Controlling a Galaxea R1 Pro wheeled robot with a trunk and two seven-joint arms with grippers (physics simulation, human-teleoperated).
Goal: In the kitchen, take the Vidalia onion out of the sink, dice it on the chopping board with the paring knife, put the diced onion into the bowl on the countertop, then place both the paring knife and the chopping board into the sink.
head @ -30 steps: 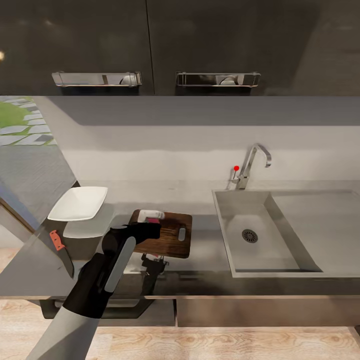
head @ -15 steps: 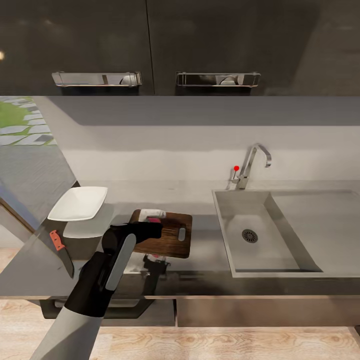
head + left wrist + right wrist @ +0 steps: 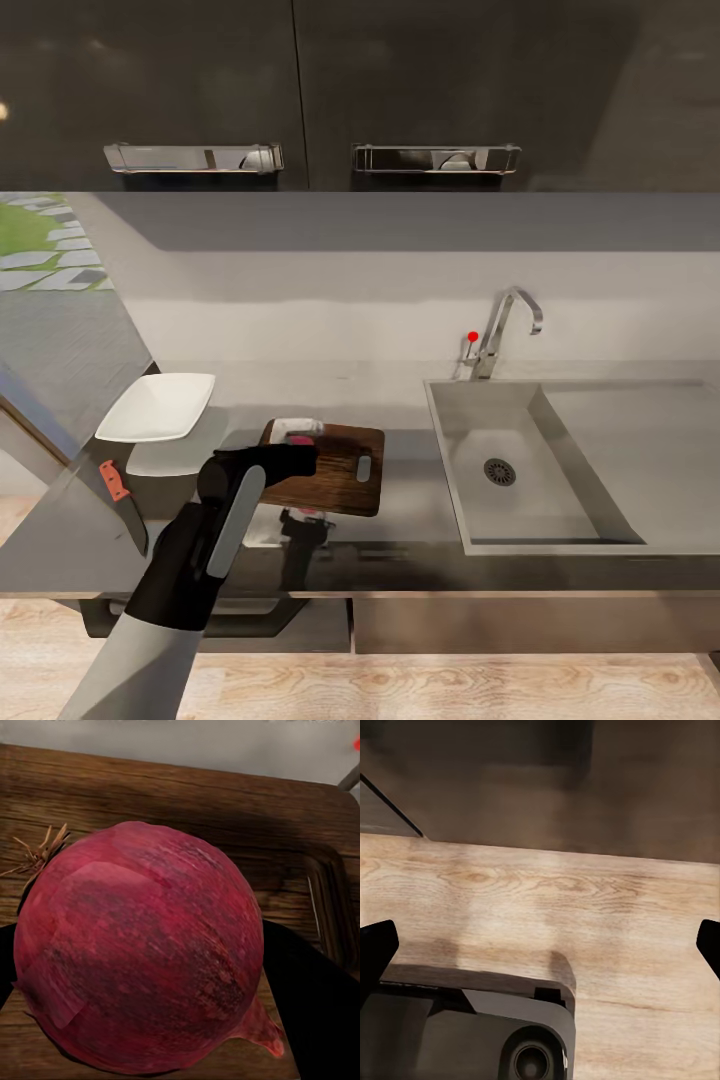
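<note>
Left gripper (image 3: 300, 440) over near-left part of chopping board (image 3: 345, 480); Vidalia onion (image 3: 142, 960) between its fingers, above board. Bowl (image 3: 158, 407) left of and behind gripper; paring knife (image 3: 122, 503) left, nearer; sink (image 3: 520, 470) well right. All on countertop (image 3: 410, 500).

Two glossy dark upper cabinet doors (image 3: 300, 90) hang above the worktop, each carrying a horizontal chrome bar handle (image 3: 193, 157) near its lower edge. Below them runs a pale grey back wall (image 3: 350, 300). A light wood-grain plank floor (image 3: 450, 690) lies under the front edge of the counter. At the far left, a patch of green grass with grey paving stones (image 3: 40, 245) shows.
</note>
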